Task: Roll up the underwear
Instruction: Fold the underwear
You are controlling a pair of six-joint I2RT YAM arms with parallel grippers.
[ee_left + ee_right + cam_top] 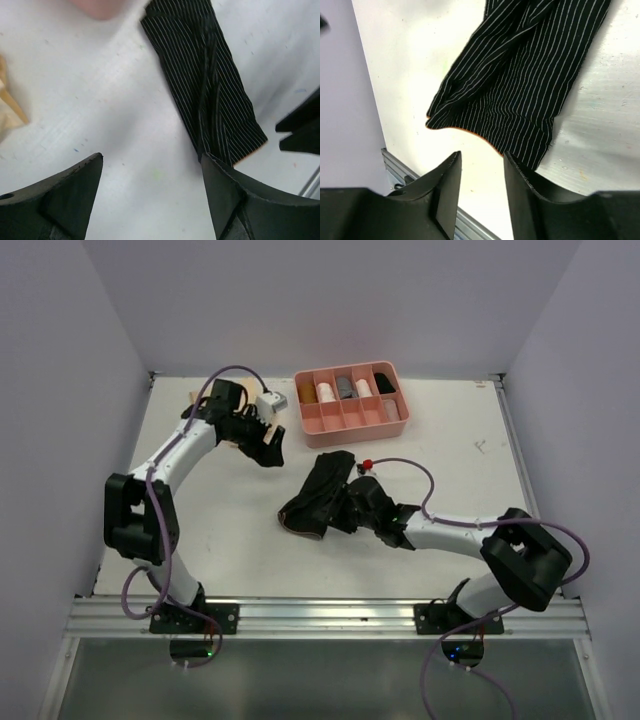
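The black pinstriped underwear (pixel 318 496) lies on the table's middle as a long folded strip with an orange-trimmed near edge. It also shows in the left wrist view (pixel 210 85) and the right wrist view (pixel 530 85). My right gripper (pixel 340 515) is open and empty at the strip's near end, its tips (pixel 481 154) just short of the hem. My left gripper (pixel 266 451) hovers open and empty to the strip's upper left, with bare table between its tips (pixel 152 156). A pale tan cloth (pixel 7 107) lies under the left arm. No loose pink garment shows.
The rigid pink divided tray (pixel 392 422) stands at the back centre and holds several rolled items. The metal rail (pixel 320 615) runs along the near edge. White walls close in the left, right and back sides.
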